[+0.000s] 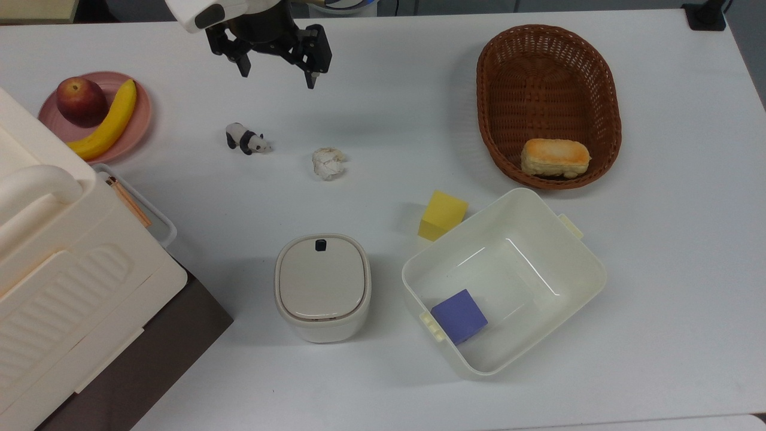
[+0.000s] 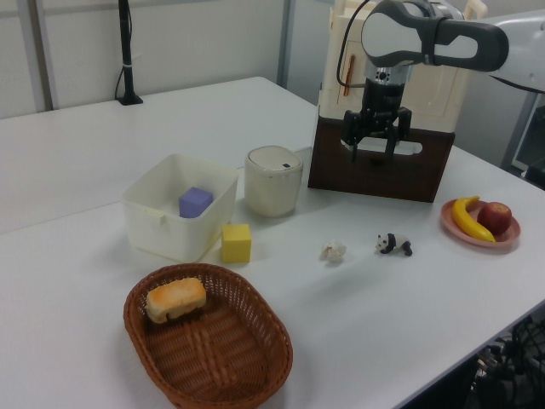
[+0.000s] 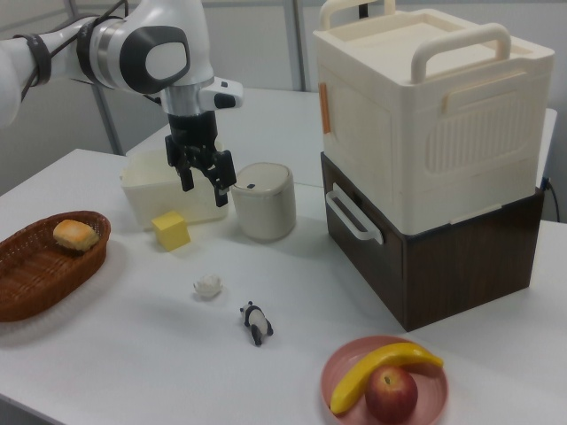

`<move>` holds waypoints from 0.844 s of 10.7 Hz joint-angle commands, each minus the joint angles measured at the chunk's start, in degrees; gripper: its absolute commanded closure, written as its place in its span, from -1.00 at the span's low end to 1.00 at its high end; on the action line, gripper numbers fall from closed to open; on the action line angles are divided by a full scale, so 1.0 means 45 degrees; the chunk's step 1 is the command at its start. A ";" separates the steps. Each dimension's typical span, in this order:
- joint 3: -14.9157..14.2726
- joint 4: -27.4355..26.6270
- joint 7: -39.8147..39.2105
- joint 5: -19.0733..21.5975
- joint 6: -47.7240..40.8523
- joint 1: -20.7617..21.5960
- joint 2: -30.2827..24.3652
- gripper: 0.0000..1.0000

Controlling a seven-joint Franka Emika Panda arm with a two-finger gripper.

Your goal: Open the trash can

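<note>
The trash can (image 1: 323, 287) is a small cream bin standing on the white table, its flat beige lid down and a black button (image 1: 321, 244) at the lid's far edge. It also appears in the left view (image 2: 273, 181) and the right view (image 3: 262, 201). My gripper (image 1: 278, 76) hangs open and empty above the table at the top view's upper left, well away from the bin. In the left view the gripper (image 2: 373, 153) is in front of the brown box. In the right view the gripper (image 3: 205, 190) hovers left of the bin.
A toy panda (image 1: 245, 139) and a crumpled paper ball (image 1: 328, 163) lie between gripper and bin. A yellow cube (image 1: 443, 214) sits by a white tub (image 1: 589, 263) holding a purple cube (image 1: 459, 315). A bread basket (image 1: 616, 120), fruit plate (image 1: 140, 120) and big cream box (image 1: 60, 269) flank the table.
</note>
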 commanded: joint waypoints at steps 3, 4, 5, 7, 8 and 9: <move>-0.0035 -0.0055 -0.0221 -0.0275 -0.0195 0.0076 -0.0142 -1.00; -0.0035 -0.0055 -0.0241 -0.0275 -0.0195 0.0076 -0.0142 -1.00; -0.0054 -0.0036 -0.0222 -0.0275 -0.0195 0.0056 -0.0142 -1.00; -0.0054 -0.0036 -0.0221 -0.0275 -0.0215 0.0076 -0.0161 -1.00; -0.0093 -0.0036 -0.0221 -0.0275 -0.0234 0.0056 -0.0219 -1.00; -0.0132 -0.0016 -0.0221 -0.0275 -0.0235 0.0037 -0.0258 -1.00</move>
